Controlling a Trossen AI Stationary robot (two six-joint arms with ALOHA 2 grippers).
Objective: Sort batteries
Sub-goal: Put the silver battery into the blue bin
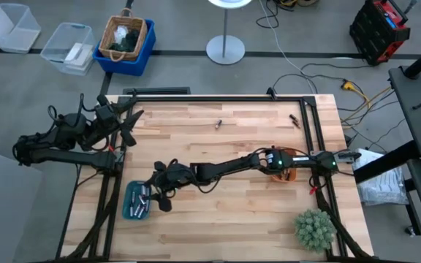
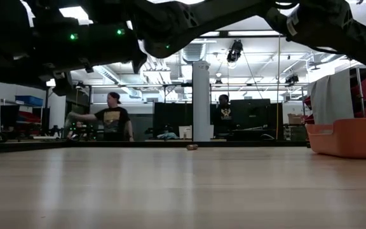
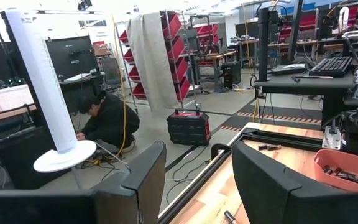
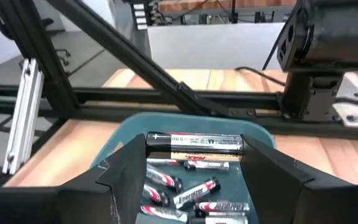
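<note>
R gripper (image 4: 194, 149) is clamped on one AA battery (image 4: 194, 142) right over the teal tray (image 1: 132, 210) at the table's 7 o'clock. I think it should go low, then let go so it lands flat w/ the other batteries (image 4: 191, 193). Stray battery (image 1: 218, 124) waits at 12; L gripper (image 1: 128, 126) sits at 10, fingers apart.
</note>
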